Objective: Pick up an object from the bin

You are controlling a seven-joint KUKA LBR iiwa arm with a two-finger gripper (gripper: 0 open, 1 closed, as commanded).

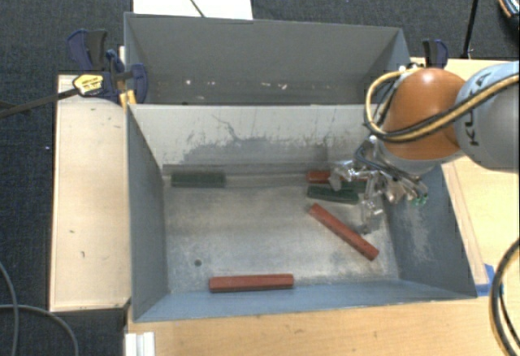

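Gripper [371, 212] is low in the grey bin [148, 208], right of centre, right over the slanted red bar [344, 232]. A dark green bar [330, 193] lies just up-left. Spread or closed? Can't tell from here.

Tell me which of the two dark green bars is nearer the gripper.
The dark green bar right of centre, beside the gripper, next to the slanted red bar. The other green bar lies along the back wall at left.
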